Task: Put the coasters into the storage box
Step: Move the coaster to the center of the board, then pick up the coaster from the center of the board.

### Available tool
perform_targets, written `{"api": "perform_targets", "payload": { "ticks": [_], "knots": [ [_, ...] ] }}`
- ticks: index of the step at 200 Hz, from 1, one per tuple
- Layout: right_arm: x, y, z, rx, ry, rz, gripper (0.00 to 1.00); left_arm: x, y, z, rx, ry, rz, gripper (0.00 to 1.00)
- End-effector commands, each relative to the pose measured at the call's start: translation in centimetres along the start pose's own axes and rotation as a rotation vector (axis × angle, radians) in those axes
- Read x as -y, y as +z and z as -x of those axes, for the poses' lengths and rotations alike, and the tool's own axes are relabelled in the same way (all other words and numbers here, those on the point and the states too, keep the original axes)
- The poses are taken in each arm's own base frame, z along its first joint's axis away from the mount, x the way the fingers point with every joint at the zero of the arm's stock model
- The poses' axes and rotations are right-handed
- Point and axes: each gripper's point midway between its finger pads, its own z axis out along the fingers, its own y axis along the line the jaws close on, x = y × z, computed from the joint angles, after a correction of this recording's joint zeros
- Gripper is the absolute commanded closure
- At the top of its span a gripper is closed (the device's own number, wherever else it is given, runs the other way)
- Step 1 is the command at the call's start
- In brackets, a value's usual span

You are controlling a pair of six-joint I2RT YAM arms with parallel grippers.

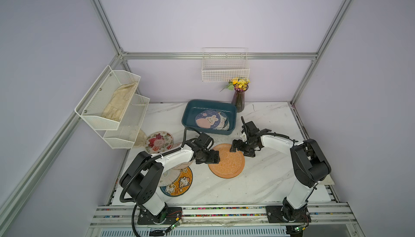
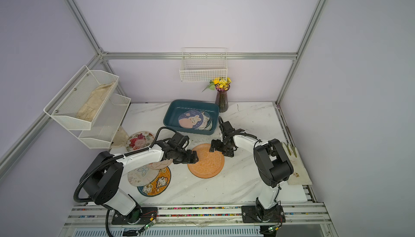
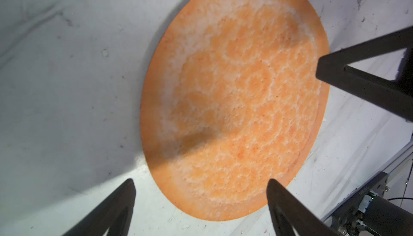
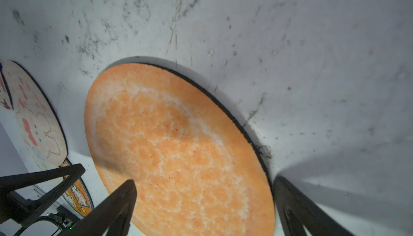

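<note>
L arm (image 1: 143, 177) looms closest. Its left gripper (image 3: 201, 181) is spread wide and empty, one finger over the plain orange coaster (image 1: 228, 163). The right gripper (image 4: 204, 180) is opp., wide too, nothing held, straddling the rim. Coaster's flat on the table (image 1: 258, 179). Storage box (image 1: 190, 112) at the back w/ bunny coaster (image 1: 207, 119) inside. Floral coaster (image 1: 159, 142) and cat coaster (image 1: 179, 183) lie out, left side.

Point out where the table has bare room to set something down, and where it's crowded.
Bare table: the wide patch between the orange coaster and the right arm's base; also the back corner beside the vase. Crowded: overlapping coasters under the left arm, and the left gripper and right gripper at the orange coaster.
</note>
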Motion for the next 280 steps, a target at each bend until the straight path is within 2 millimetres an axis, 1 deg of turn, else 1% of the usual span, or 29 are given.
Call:
{"api": "perform_targets", "payload": {
  "ticks": [1,36,54,100,140,200,280],
  "knots": [
    [2.0,0.3,-1.9,-0.079,-0.012,-0.085,0.05,-0.9,0.6,-0.9,-0.022,-0.026,0.048,0.13],
    [2.9,0.6,-3.0,-0.114,-0.029,-0.098,0.13,-0.6,1.5,-1.1,-0.036,-0.023,0.059,0.19],
    [2.8,0.6,-3.3,-0.120,-0.038,-0.090,0.15,-0.3,1.9,-0.9,-0.035,-0.020,0.057,0.22],
    [3.4,0.9,-4.0,-0.160,-0.077,-0.106,0.19,0.1,2.6,-0.6,-0.030,-0.027,0.045,0.26],
    [3.1,1.7,-4.3,-0.186,-0.085,-0.085,0.22,0.2,3.2,-0.9,-0.040,-0.031,0.042,0.29],
    [2.2,2.8,-5.1,-0.227,-0.108,-0.065,0.24,0.5,3.9,-1.3,-0.052,-0.034,0.038,0.30],
    [1.8,3.6,-5.8,-0.254,-0.106,-0.038,0.24,1.0,4.1,-1.4,-0.054,-0.031,0.028,0.32]
  ]
}}
